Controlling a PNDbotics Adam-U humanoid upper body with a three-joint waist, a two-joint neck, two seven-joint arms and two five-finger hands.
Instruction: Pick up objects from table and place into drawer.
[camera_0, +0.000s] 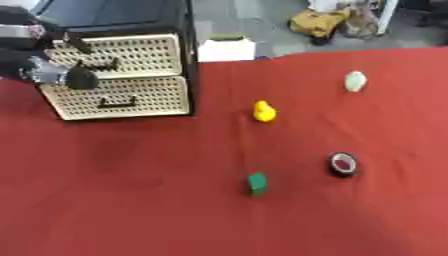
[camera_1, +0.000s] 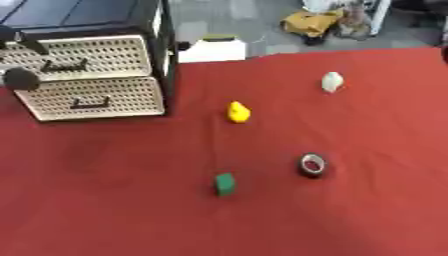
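At far left, left hand (camera_0: 61, 75) fingers curled by upper drawer (camera_0: 118, 55) handle; contact unclear. Duck (camera_0: 263, 111) looks light, smooth; pinch its body sides.

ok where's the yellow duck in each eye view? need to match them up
Left eye view: yellow duck just right of centre, upper half, on the red cloth.
Right eye view: it sits near the centre line, upper half, shifted left compared with the other eye.
Shared landmark: the drawer unit, to the duck's left in both; the green block lies below the duck in both.
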